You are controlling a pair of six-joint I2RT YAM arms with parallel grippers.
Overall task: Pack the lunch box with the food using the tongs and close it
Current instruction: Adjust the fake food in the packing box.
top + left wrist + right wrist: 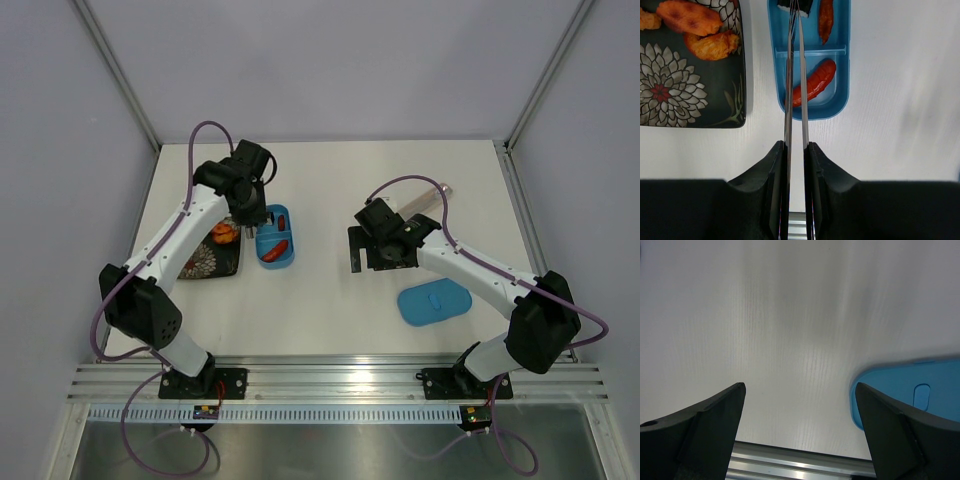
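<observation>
Lunch box [839,92] lies open on the table [900,100], just right of the patterned plate [700,112]; the left gripper [796,144] pinches the tongs [789,90] above it.

Left arm reaches forward from its base, wrist bent down over the box; its fingers press the two tong arms nearly together, tips at a dark-and-white piece [802,5] in the box's far compartment, beside a thin red piece [826,17]; a red sausage [812,82] lies in the near compartment; orange pieces [690,17] sit on the plate; the right gripper [800,385], on an elbow-bent arm, hangs spread wide and empty well right of the box, the blue lid [900,390] just beside it.
</observation>
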